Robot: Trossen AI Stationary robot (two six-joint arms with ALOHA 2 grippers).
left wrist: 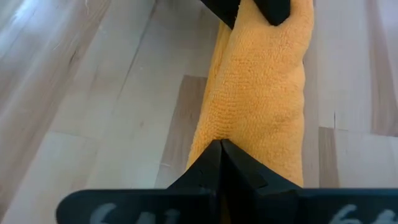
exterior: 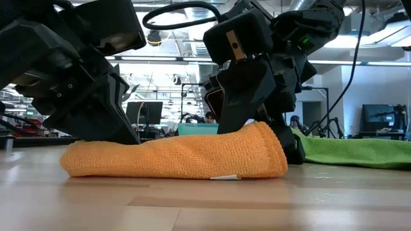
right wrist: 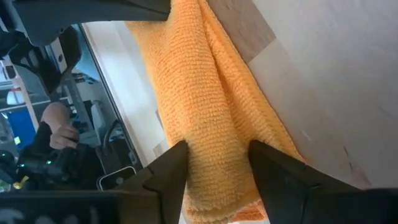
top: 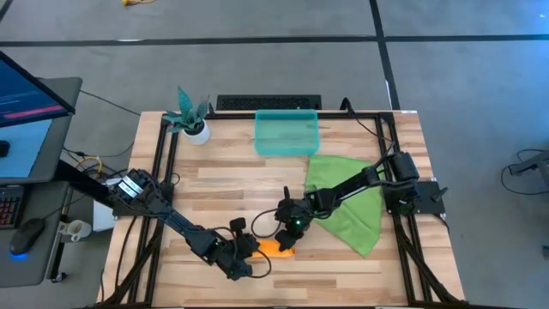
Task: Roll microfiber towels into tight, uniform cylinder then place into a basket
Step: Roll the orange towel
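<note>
The orange towel lies rolled into a cylinder on the table near its front edge, its length running left to right. My left gripper is shut at the roll's left end. My right gripper is open at the roll's right end, one finger on each side of it. The green towel lies spread flat under the right arm. The teal basket stands at the far middle of the table. My left gripper's shut fingertips rest against the roll's left end, slanting down from the table's near left. Whether any cloth is caught between them I cannot tell. The roll lies along the table. My right gripper's open fingers stand across the roll's right end, slanting down from the far right. They touch the cloth.
A small potted plant stands at the far left corner. A dark metal frame runs along the table's left and right sides. Bare wood lies between the roll and the basket. A person shows in the room beyond.
</note>
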